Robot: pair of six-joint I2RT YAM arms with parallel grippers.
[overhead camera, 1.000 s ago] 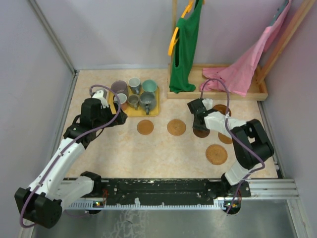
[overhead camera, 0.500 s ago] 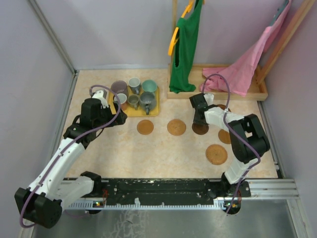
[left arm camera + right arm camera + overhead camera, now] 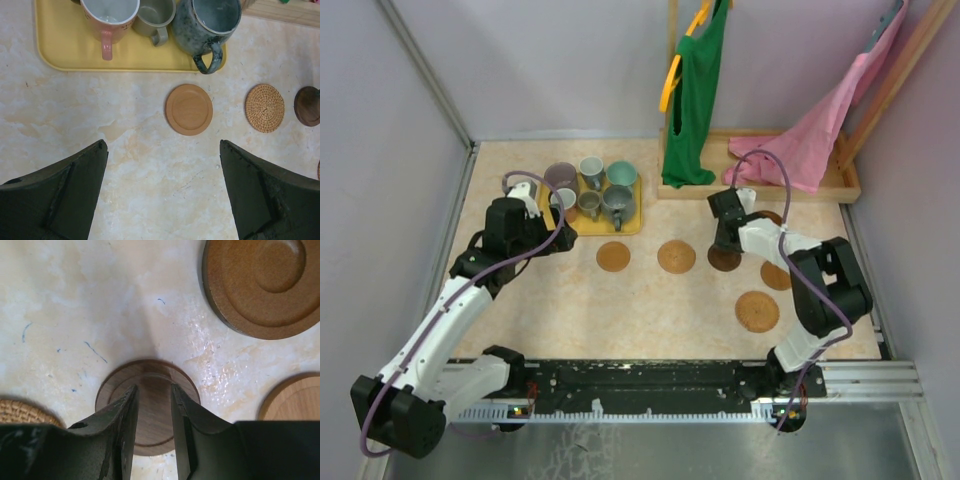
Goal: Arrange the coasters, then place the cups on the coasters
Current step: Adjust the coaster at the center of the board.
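Noting hazards first, left side. We see the left fingers [image 3: 162, 145] spread wide and holding nothing, above bare desk [image 3: 60, 115] on the near side of the yellow tray [image 3: 50, 57]. The cups are not yet on coasters. Three show here, packed close on the tray: the reddish cup [image 3: 110, 15], the small grey cup [image 3: 156, 15] and the dark teal cup [image 3: 207, 22], whose handle reaches the tray's near rim. We judge that a reach for any one could nudge its neighbour or snag a handle, because so little room is left between them.

Right side. The right fingers [image 3: 153, 389] stand narrow over the dark coaster [image 3: 150, 371]. It is thin and lies flat, so we expect the tips could skid off it. A sideways slide could run it into the woven coaster [image 3: 20, 412] close on its left. We cannot tell whether the fingers pinch it or only rest on it.

Positions. The wooden coaster [image 3: 189, 109] lies ahead of the left fingers, within their span, nearer the right-hand one and apart from both. The dark coaster sits directly under the right fingers. It is wider than their gap and shows between them and outside each. The large brown coaster [image 3: 260, 285] lies ahead to the right and the pale coaster [image 3: 295, 400] beside it at right. Neither touches the dark one.
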